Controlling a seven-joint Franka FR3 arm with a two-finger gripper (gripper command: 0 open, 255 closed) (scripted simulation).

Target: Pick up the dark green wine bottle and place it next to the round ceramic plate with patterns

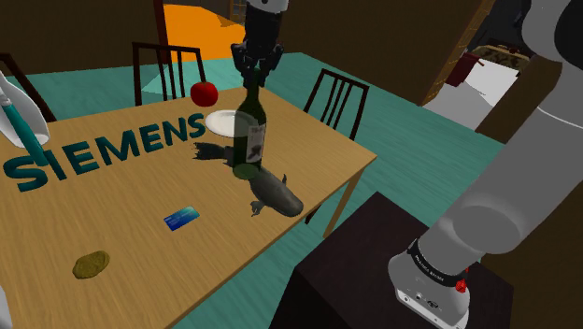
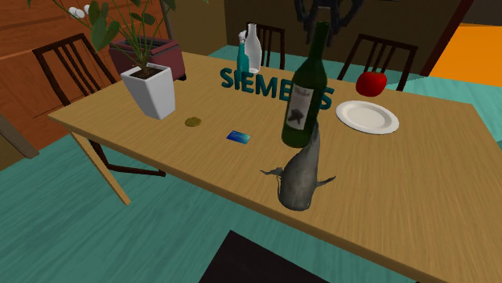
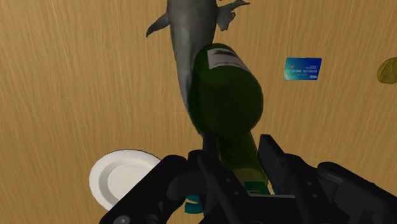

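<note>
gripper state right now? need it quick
Gripper: shut on the dark green wine bottle, fingers clasping its neck.

Wood table (image 1: 121, 220) on a teal floor (image 1: 402, 121), pretty dim room
Shoulder view: dark chairs (image 1: 169, 47) at the table's 12 and 2 o'clock, brown wall (image 1: 75, 28) up at 11, and a bright orange patch (image 1: 196, 23) glowing past it at 12.
</note>
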